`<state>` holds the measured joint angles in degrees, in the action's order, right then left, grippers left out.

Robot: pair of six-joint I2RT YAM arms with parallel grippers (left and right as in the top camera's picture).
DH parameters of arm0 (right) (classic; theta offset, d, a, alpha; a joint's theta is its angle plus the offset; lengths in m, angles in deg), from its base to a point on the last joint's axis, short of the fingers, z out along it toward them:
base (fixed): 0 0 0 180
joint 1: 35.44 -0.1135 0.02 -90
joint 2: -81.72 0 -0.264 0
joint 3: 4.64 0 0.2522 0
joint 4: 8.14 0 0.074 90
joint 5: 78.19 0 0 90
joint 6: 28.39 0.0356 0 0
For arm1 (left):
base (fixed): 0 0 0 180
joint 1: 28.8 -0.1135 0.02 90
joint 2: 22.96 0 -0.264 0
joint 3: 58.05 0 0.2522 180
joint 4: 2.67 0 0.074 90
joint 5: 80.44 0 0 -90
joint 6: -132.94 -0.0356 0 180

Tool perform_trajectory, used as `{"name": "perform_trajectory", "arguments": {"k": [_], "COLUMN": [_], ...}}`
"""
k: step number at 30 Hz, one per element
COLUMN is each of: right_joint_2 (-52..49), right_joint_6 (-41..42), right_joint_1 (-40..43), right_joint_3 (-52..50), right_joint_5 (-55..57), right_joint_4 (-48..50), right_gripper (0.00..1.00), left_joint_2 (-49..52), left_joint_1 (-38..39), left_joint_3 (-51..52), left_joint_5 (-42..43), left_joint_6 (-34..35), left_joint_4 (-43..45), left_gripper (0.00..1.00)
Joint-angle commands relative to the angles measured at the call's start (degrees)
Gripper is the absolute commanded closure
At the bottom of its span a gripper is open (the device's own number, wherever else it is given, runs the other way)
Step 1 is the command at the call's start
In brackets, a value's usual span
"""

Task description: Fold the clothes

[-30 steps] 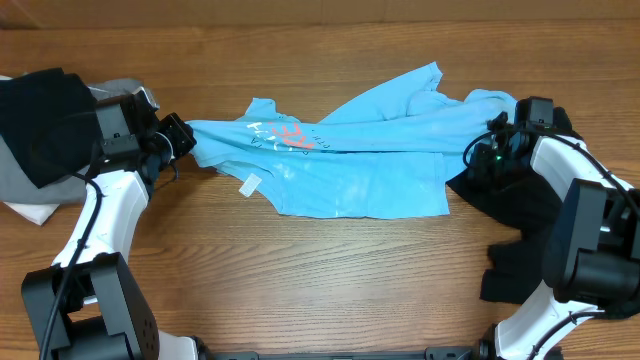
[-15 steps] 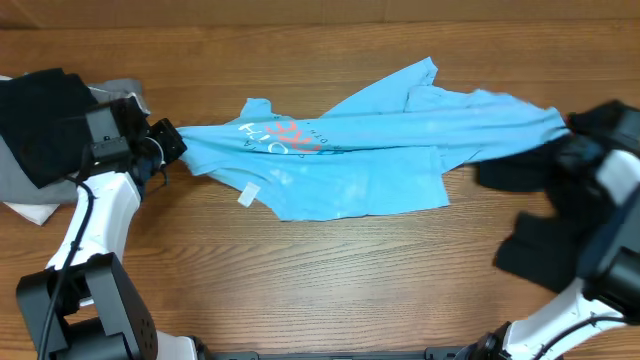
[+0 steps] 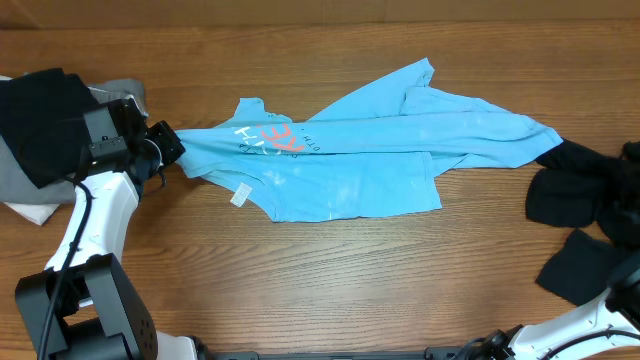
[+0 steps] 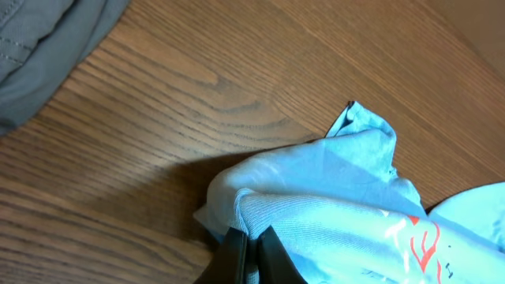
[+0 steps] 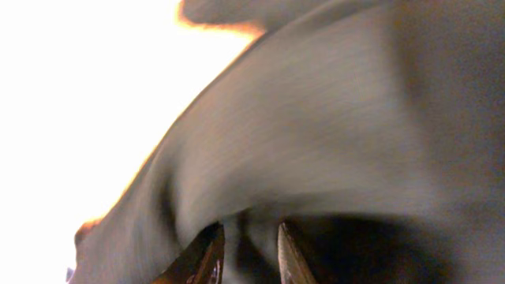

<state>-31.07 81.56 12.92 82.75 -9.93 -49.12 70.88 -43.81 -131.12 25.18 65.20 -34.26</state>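
Note:
The sky-blue T-shirt [image 3: 350, 160] with red and white lettering lies stretched across the table. My left gripper [image 3: 165, 148] is shut on its left end, and the left wrist view shows the jaws [image 4: 251, 246] pinching a fold of the blue cloth [image 4: 347, 213]. At the right a black garment [image 3: 575, 188] meets the shirt's right tip. My right gripper [image 5: 246, 233] shows only in the blurred right wrist view, its fingers close together with dark cloth [image 5: 316, 142] between them. In the overhead view it is hidden at the right edge.
A pile of black [image 3: 40, 110], grey [image 3: 18, 185] and white [image 3: 30, 212] garments lies at the far left; the grey one [image 4: 39, 47] also shows in the left wrist view. Another black piece [image 3: 585, 265] lies at the right front. The table [image 3: 330, 280] is brown wood.
The right arm swung fast to the right, stretching the shirt, then went past its right end, and the black garment moved right with it. The left gripper kept its hold and shifted slightly left.

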Motion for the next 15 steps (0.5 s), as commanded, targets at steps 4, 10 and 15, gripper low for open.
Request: {"name": "perform_trajectory", "arguments": {"k": [4,10,15], "right_joint_2": [4.0,1.2,-3.7], "right_joint_6": [-12.1,-13.2,-17.4], "right_joint_1": [-8.0,-14.8,-17.9], "right_joint_3": [3.7,3.6,3.6], "right_joint_5": [-9.8,5.0,9.8], "right_joint_4": [-5.8,-12.6,-12.0], "right_gripper": [0.73,0.74,0.77], "left_joint_2": [-1.8,-1.8,-1.8], "left_joint_1": [-0.3,-0.3,-0.3], "left_joint_3": [-1.7,-1.7,-1.7], "left_joint_5": [-1.0,-1.0,-1.0], "left_joint_6": [-1.7,-1.7,-1.7], "left_joint_4": [-0.5,-0.7,-1.0], "left_gripper": [0.94,0.94,0.94]}}
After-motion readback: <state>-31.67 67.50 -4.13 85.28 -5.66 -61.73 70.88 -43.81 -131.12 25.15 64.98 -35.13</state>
